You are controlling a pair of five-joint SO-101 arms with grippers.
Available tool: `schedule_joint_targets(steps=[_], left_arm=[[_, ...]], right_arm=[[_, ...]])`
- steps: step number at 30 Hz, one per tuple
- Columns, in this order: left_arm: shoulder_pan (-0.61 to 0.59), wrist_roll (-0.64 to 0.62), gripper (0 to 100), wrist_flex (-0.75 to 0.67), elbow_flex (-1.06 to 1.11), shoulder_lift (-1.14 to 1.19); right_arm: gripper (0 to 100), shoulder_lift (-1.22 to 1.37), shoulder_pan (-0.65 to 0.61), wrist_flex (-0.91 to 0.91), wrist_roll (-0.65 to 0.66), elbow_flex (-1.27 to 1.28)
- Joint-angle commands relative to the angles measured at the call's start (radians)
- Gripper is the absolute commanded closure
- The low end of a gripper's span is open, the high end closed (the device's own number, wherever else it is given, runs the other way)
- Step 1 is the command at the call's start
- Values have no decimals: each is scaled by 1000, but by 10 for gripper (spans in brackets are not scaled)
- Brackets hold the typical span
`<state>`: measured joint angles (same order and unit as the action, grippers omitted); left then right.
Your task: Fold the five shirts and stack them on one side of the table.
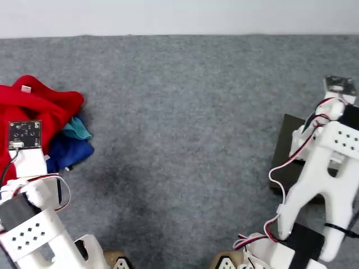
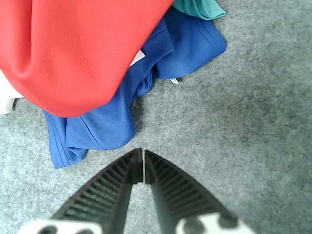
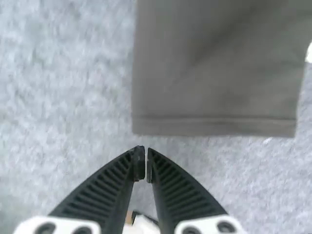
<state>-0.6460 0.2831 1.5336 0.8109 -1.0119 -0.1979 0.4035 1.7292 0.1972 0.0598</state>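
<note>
A grey desk (image 1: 185, 112) meets a white wall (image 1: 179, 17). At left a red shirt (image 1: 39, 106) covers most of a blue shirt (image 1: 70, 152) and teal shirt (image 1: 77, 130); at right the right arm (image 1: 320, 174) hides half a dark shirt (image 1: 283, 162). Both jaws are closed, empty

left end effector (image 2: 144, 165) closed, right one (image 3: 142, 164) closed

White arms (image 1: 315, 179), red and white cables (image 1: 271, 175), black ribbed fingers (image 2: 109, 187).
</note>
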Motion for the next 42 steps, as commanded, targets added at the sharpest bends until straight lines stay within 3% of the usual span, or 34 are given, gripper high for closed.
schedule_joint_targets(steps=[1,15,21,30,38,42], left_arm=[[2,-6,981,-58,-39,-9],[201,-11,921,-112,-18,2],[201,-11,921,-158,-62,132],[204,-6,968,-157,-298,348],[161,-5,821,-155,-469,568],[147,55,810,-155,-590,637]], right_arm=[[990,-53,-22,59,-15,-49],[990,-245,-30,64,-98,8],[990,-371,-28,65,-100,127],[990,-530,-28,64,-98,255],[990,-621,-24,64,-98,345],[990,-633,-25,64,-98,382]])
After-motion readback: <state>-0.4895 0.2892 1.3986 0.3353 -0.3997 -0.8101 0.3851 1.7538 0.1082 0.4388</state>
